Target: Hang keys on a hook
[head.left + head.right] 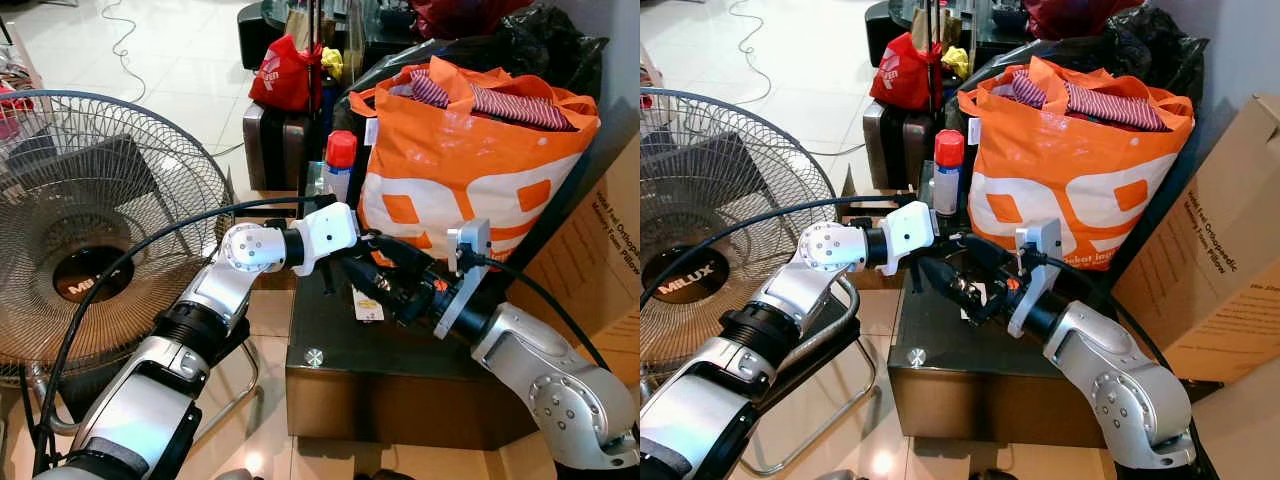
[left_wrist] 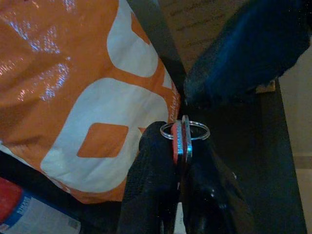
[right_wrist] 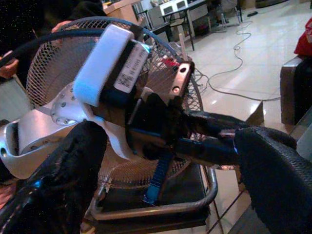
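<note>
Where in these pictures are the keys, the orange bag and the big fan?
keys (image 2: 182, 139), left wrist view, on the flat blades pinched between the black fingers.
orange bag (image 1: 450, 170), left eye view, on its front panel above the white print.
fan (image 1: 90, 230), left eye view, on its wire grille.

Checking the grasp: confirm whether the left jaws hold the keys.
Yes: in the left wrist view the left gripper is shut on the keys, ring showing above.

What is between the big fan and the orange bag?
The robot's left arm crosses that stretch in the left eye view, and a red-capped spray can stands right beside the orange bag, past the fan.
</note>
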Motion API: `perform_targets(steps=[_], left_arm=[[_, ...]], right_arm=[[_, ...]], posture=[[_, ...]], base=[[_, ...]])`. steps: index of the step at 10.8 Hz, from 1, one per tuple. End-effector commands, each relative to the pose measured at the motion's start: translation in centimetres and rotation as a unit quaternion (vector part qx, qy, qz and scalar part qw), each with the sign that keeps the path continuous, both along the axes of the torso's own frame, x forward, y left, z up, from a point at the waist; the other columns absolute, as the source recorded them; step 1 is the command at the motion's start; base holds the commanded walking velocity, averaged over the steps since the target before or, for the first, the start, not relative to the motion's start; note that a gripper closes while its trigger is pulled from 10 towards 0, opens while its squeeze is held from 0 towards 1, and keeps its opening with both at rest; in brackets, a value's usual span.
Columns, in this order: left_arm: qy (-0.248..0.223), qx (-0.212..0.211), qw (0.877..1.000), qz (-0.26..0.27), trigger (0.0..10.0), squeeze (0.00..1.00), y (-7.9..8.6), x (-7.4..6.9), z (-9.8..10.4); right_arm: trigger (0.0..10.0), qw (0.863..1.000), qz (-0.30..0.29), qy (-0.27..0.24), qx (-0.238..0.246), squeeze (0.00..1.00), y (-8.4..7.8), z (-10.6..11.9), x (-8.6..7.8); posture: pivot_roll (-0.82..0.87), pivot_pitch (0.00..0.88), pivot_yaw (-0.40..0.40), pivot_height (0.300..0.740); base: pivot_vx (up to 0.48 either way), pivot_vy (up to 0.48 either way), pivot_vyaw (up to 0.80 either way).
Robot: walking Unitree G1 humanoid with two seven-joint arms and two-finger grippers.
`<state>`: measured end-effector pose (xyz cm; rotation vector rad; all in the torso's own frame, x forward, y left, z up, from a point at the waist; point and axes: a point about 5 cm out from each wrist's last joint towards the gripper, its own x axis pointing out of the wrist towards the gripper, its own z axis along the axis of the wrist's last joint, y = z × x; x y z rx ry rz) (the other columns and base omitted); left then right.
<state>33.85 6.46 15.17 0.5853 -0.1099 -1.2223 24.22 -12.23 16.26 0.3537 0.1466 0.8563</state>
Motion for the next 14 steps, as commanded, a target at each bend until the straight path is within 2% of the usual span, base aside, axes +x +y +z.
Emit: perform_targets(steps=[1,3,4,5,7,9,10,11,13,14], left_arm=[[-0.021,0.0,1.0,-0.003,0.0,0.0,-0.2,0.4,1.0],[-0.005,-0.001,1.0,0.002,0.0,0.0,-0.3,0.3,0.5],[0.025,0.008,0.999,0.032,0.0,0.0,-0.1,0.3,-0.9],[0.032,0.024,0.998,0.049,0.0,0.0,0.0,0.2,-1.9],[0.047,0.023,0.996,0.07,0.0,0.0,-0.5,0.0,-3.4],[0.076,0.03,0.992,0.091,0.0,0.0,-1.3,-0.7,-5.9],[0.089,0.043,0.989,0.114,0.0,0.0,-1.2,-0.8,-7.1],[0.095,0.055,0.985,0.13,0.0,0.0,-1.0,-0.9,-7.7],[0.111,0.102,0.974,0.168,0.0,0.0,0.0,-1.2,-9.6],[0.121,0.12,0.968,0.187,0.0,0.0,0.5,-1.3,-10.3]], right_arm=[[10.0,1.0,-0.003,-0.008,0.0,0.0,-0.2,0.5,-0.1],[10.0,0.993,-0.102,0.015,-0.053,0.0,-1.9,-1.1,1.6],[10.0,0.969,-0.201,0.033,-0.142,0.0,-4.2,-3.2,2.6],[10.0,0.943,-0.273,0.041,-0.185,0.0,-6.0,-4.1,3.0],[10.0,0.903,-0.36,0.027,-0.232,0.0,-8.1,-4.5,2.6],[10.0,0.911,-0.329,0.011,-0.248,0.0,-6.6,-4.6,0.9],[10.0,0.92,-0.31,0.009,-0.241,0.0,-5.6,-4.3,-0.2],[10.0,0.926,-0.298,0.012,-0.23,0.0,-5.2,-4.1,-0.9],[10.0,0.946,-0.212,0.028,-0.245,0.0,-3.9,-4.2,-3.8],[10.0,0.951,-0.161,0.044,-0.259,0.0,-3.4,-4.3,-5.5]], posture=[[-0.12,0.0,-0.044,0.74],[-0.12,0.0,-0.043,0.74],[-0.13,0.0,-0.032,0.74],[-0.14,0.0,-0.023,0.74],[-0.16,0.0,-0.014,0.74],[-0.21,0.031,-0.008,0.74],[-0.25,0.102,-0.009,0.74],[-0.26,0.129,-0.01,0.74],[-0.33,0.239,-0.006,0.74],[-0.34,0.262,-0.004,0.74]], base=[[0.0,0.0,0.0],[0.0,0.0,0.0],[0.0,0.0,0.0],[0.0,0.0,0.0],[0.0,0.0,0.0],[0.0,0.0,0.0],[0.0,0.0,0.0],[0.0,0.0,0.0],[0.0,0.0,0.0],[0.0,0.0,0.0]])
